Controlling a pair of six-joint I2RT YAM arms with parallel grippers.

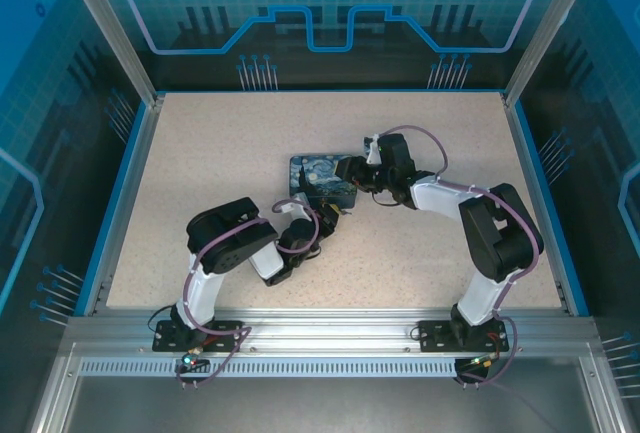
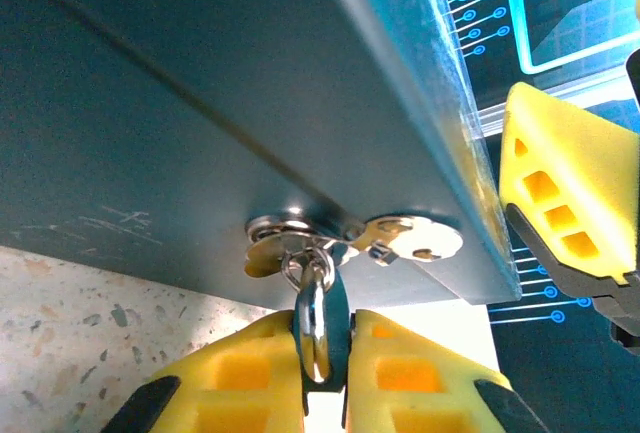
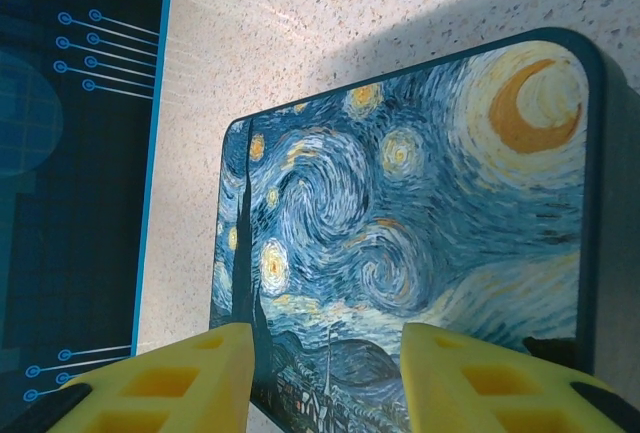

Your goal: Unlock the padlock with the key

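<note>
The left pincer [image 2: 325, 353] is closed at the bottom of the left wrist view. Its ribbed yellow plastic fingers [image 2: 240, 373], with open cells, are pinched from both sides on the padlock [image 2: 314, 303]. The padlock is tiny: a bright, rounded steel loop with a dark bluish-grey sliver of body just behind it. The loop hangs from a shiny, flat hasp [image 2: 400, 238] on the smooth dark teal metal side of the box [image 2: 200, 103]. That side is faintly scratched at centre left. Beneath it lies the speckled, stone-like counter [image 2: 80, 333].

The right pincer [image 3: 325, 338] has its yellow fingers set well apart at the bottom of its own view, with nothing between them. Above them is the rounded-corner lid, glossy with swirling blue and yellow night sky and an orange crescent at upper right. Whether the fingers touch the box cannot be told. From above, the box sits mid-counter between the two arms.
</note>
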